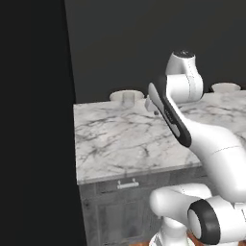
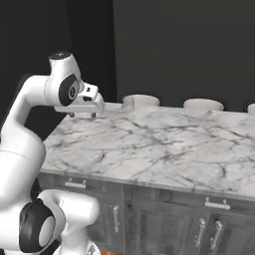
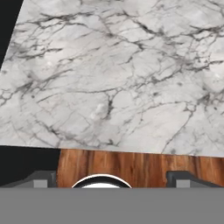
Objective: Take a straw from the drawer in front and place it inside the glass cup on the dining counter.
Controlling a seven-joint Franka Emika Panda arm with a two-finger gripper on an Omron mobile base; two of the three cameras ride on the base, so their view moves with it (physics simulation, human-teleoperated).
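Nearest me is the drawer [image 1: 126, 185], shut, its short silver handle just under the edge of the dining counter [image 1: 125, 139]. The straw must be inside, unseen. I judge it light, stiff and slippery; I would pinch it mid-length. Above the slab hangs my gripper [image 2: 82, 114], pointing down. Its fingertips [image 3: 41, 179] stand wide apart, holding and touching nothing. Farthest, the glass cup [image 1: 128, 99] stands at the counter's back edge.

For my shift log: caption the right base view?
Gripper poised above the dining counter; drawer below is closed.
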